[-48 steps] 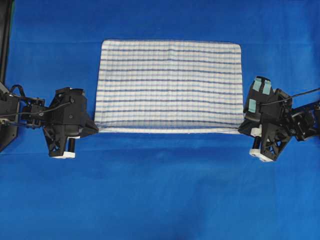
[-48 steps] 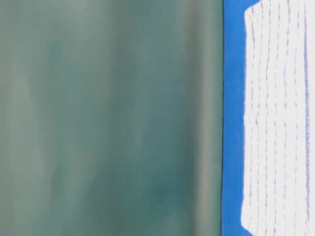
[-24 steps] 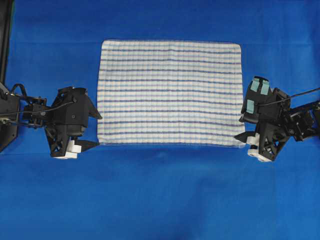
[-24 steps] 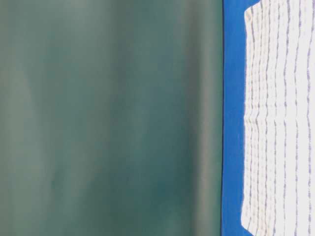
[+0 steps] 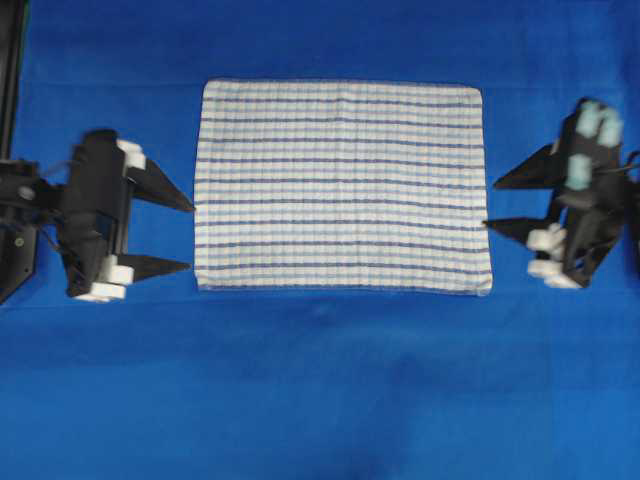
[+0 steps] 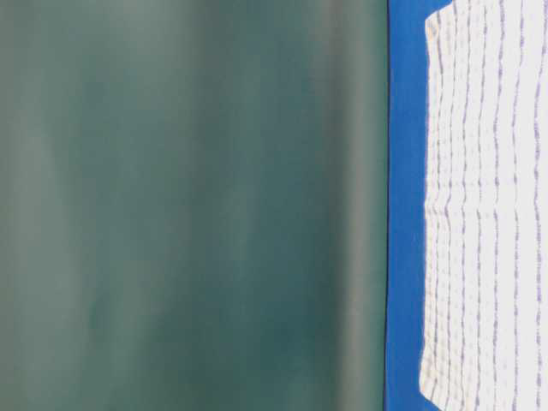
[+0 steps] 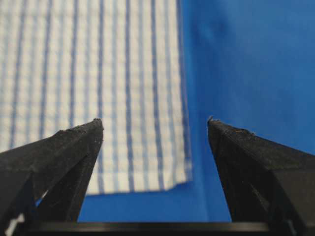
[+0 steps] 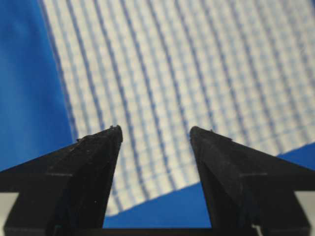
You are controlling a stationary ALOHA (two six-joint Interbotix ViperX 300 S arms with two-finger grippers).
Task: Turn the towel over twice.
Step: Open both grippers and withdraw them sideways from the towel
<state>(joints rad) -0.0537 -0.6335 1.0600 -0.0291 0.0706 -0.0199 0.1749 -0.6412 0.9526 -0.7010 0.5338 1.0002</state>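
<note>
Both end effectors released since earlier; striped towel [image 5: 342,187] flat, fully spread.

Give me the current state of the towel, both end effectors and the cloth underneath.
towel: spread flat, unheld
left end effector: open, empty, beside the towel's left edge
right end effector: open, empty, beside the towel's right edge
blue cloth: laid flat under the towel
</note>
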